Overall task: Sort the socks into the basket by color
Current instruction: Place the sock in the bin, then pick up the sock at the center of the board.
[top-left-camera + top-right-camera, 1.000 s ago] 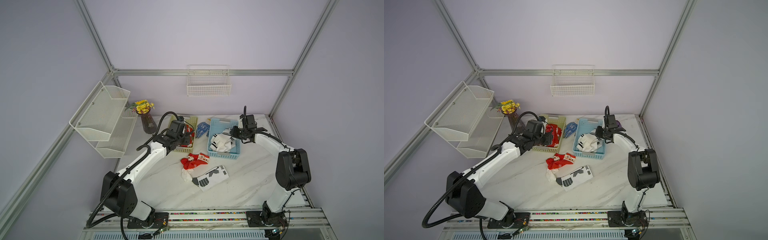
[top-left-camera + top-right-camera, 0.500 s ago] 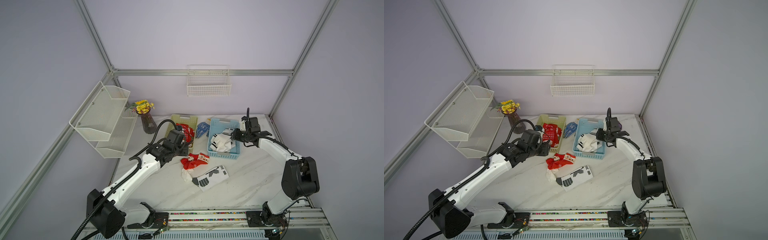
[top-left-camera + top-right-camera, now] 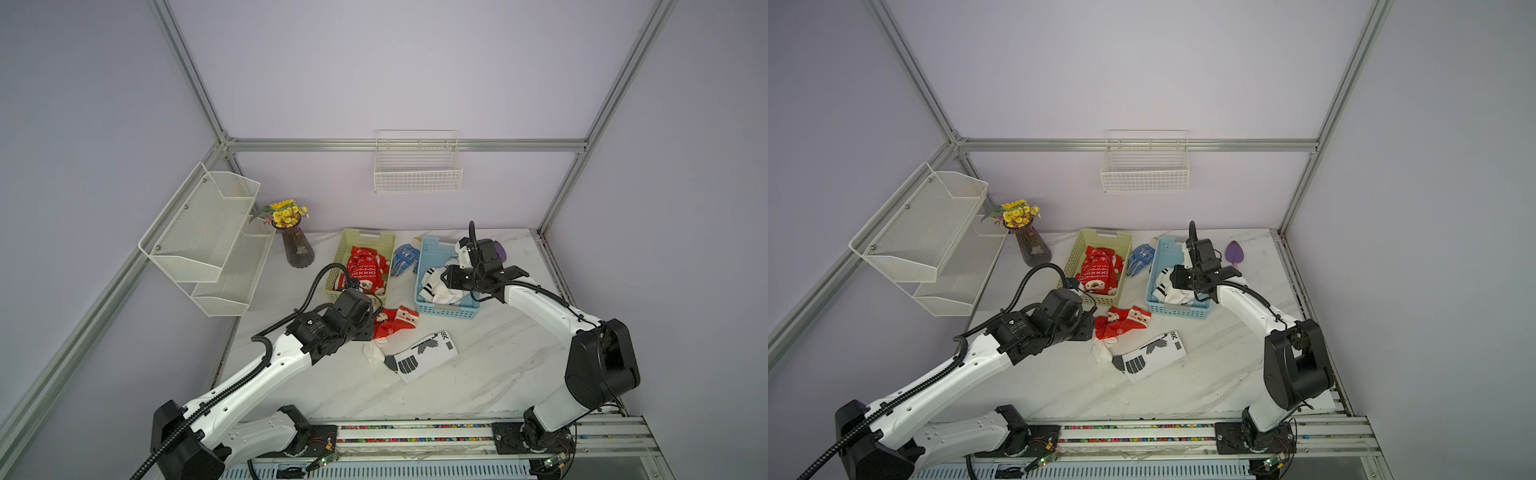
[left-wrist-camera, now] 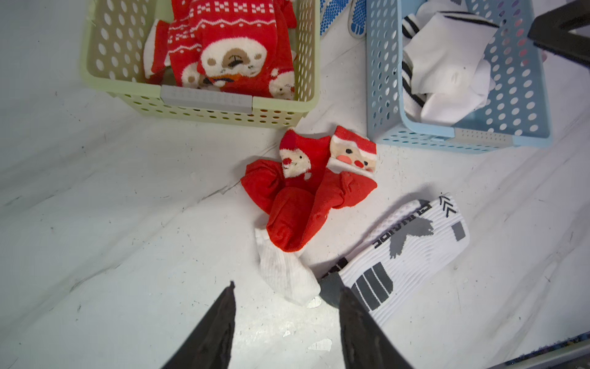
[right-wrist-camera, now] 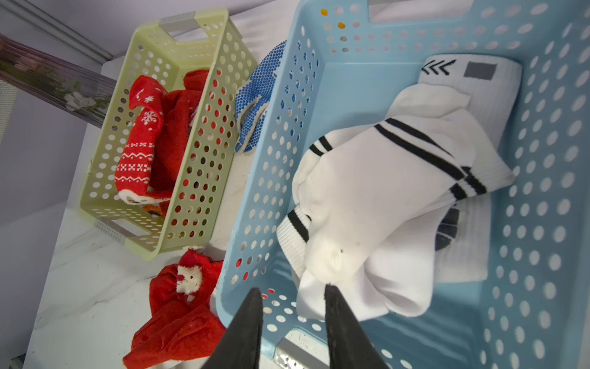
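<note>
Progress partial: red socks (image 4: 223,48) lie in green basket (image 4: 223,118), white socks (image 5: 383,198) in blue basket (image 5: 255,179) under right fingers (image 5: 245,329). Unsorted on desk (image 4: 95,223), just ahead of left fingers (image 4: 217,326): Santa socks (image 4: 306,191), small white sock (image 4: 284,274), marked white sock (image 4: 405,252). Both finger pairs half-open, empty.

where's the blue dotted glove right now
In both top views the blue dotted glove lies on the table near the back, in the gap between the green basket on its left and the blue basket on its right.
</note>
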`<state>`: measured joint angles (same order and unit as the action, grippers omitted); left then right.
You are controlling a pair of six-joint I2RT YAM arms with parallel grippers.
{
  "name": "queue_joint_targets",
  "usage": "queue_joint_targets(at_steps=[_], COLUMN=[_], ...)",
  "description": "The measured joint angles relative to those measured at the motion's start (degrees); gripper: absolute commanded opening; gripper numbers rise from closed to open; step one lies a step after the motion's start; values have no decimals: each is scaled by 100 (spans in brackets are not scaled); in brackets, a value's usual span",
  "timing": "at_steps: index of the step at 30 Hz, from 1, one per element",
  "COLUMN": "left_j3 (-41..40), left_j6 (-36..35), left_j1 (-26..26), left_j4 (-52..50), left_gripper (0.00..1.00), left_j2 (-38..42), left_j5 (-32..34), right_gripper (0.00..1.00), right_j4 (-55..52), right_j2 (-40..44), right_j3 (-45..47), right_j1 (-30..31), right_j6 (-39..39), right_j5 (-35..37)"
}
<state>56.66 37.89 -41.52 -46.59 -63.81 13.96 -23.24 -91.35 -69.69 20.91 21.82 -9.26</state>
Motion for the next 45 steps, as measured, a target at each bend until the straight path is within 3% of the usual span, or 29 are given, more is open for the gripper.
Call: queue_joint_targets(at_steps=[14, 27, 34, 45], left_j3=[-260, -407, -490, -599], left_j6=[391, 669, 807, 964], left_j1=[-282, -286, -286, -286], left_j4=[-39, -240, -334, -551], left_gripper=[52, 53, 53, 53], left_j2=[-17, 726, 1141, 1613], left_j5=[133, 538, 769, 966], right_gripper=[37, 39, 39, 43], right_j4=[-208, -337, -420, -328], right_j2=[345, 597, 17, -1193], right_j3=[2, 273, 313, -4], right_j1=[861, 2815, 3650, 3991], right_j6=[177, 1091, 1445, 1550], right_j5=[278, 866, 1038, 951])
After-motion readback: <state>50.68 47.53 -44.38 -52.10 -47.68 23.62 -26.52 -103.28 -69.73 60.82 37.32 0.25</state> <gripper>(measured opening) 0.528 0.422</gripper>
